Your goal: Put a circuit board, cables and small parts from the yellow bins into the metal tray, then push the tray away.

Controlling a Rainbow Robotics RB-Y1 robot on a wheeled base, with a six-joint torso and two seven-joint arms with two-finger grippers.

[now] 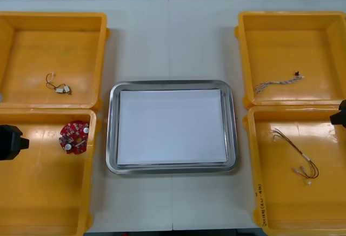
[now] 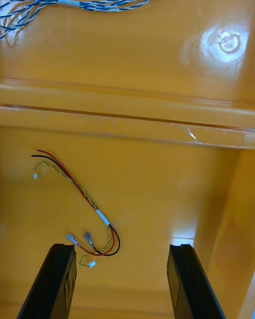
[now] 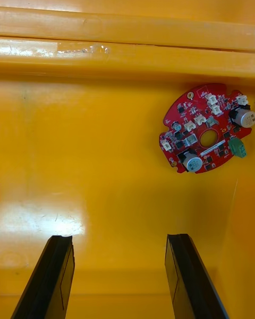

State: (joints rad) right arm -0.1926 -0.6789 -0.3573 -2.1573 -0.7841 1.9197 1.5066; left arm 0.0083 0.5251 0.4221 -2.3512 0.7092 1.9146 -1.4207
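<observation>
The left gripper hangs over the near left yellow bin, fingers spread wide on nothing. The round red circuit board lies on the bin floor just past them. The right gripper, also wide open, hovers over the near right yellow bin, with the red and yellow cable by its fingertips. The metal tray sits between the bins.

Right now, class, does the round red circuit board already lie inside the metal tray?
No, the round red circuit board lies in the near left yellow bin, beside the white-lined metal tray.
</observation>
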